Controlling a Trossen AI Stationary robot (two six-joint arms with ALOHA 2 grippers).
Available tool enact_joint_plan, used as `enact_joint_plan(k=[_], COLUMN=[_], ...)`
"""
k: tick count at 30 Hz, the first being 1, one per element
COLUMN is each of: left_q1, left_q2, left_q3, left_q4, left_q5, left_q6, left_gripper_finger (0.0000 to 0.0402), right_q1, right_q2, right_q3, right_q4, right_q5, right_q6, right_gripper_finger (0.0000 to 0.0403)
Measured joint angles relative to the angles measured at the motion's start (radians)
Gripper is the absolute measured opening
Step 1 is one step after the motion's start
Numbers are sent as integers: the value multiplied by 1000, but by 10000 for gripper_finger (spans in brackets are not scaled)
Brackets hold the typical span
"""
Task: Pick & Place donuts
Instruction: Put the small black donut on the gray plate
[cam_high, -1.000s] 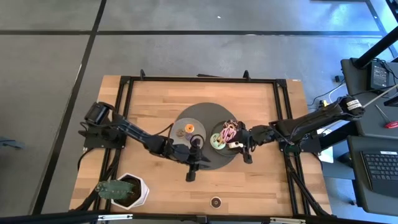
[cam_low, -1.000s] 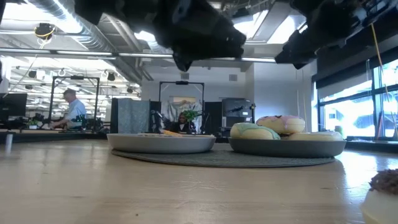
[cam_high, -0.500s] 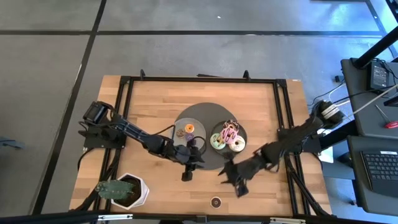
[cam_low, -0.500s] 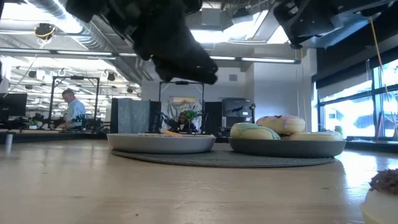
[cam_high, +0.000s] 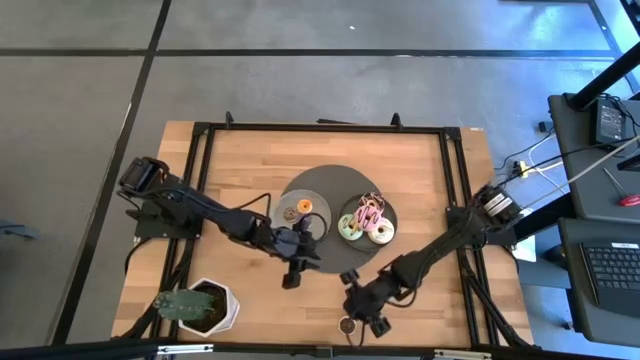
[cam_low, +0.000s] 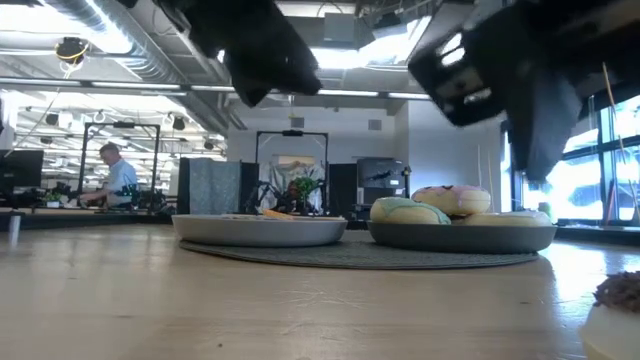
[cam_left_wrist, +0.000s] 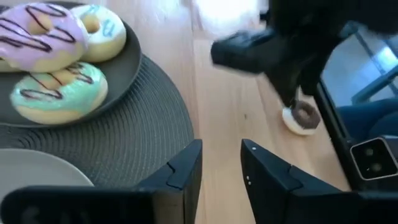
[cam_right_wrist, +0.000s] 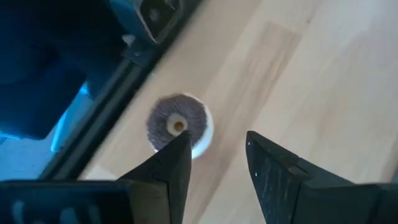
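Observation:
Four large iced donuts, green (cam_left_wrist: 59, 93), pink (cam_left_wrist: 37, 34), cream and chocolate (cam_left_wrist: 102, 28), lie on the right grey plate (cam_high: 388, 215). Brown (cam_high: 291, 212) and orange (cam_high: 304, 206) mini donuts lie on the left plate (cam_high: 312, 192). A dark chocolate donut (cam_right_wrist: 177, 124) sits alone on a white base near the table's near edge (cam_high: 347, 324). My right gripper (cam_right_wrist: 217, 155) hovers open just right of it (cam_high: 362, 312), touching nothing. My left gripper (cam_left_wrist: 222, 165) is open and empty, over the near-left rim of the round mat (cam_high: 290, 278).
A round dark mat (cam_high: 330, 180) carries both plates. A potted plant in a white pot (cam_high: 200, 305) stands at the near-left corner. Black frame rails (cam_high: 200, 180) run along the table's edges, one close to the lone donut (cam_right_wrist: 118, 106). A person (cam_low: 115, 175) sits far back in the room.
My right gripper has swung from the right plate toward the table's near edge and now hangs by the lone chocolate donut. My left gripper has shifted a little to the left, still off the left plate at its near side. The donuts on the plates have stayed put.

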Motion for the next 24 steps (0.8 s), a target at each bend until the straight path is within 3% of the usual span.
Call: enact_joint_plan(k=[18,24], left_q1=[-59,-59], left_q2=[-18,-18], left_q3=[1,1], left_q4=[-3,-31], left_q5=[5,80], left_q6=[-35,-36], left_gripper_finger=[104,100], right_q1=[16,26], right_q2=[83,119], right_q3=[16,15], right_q4=[94,96], right_q5=[5,17], right_q6=[97,125], right_gripper_finger=[154,154])
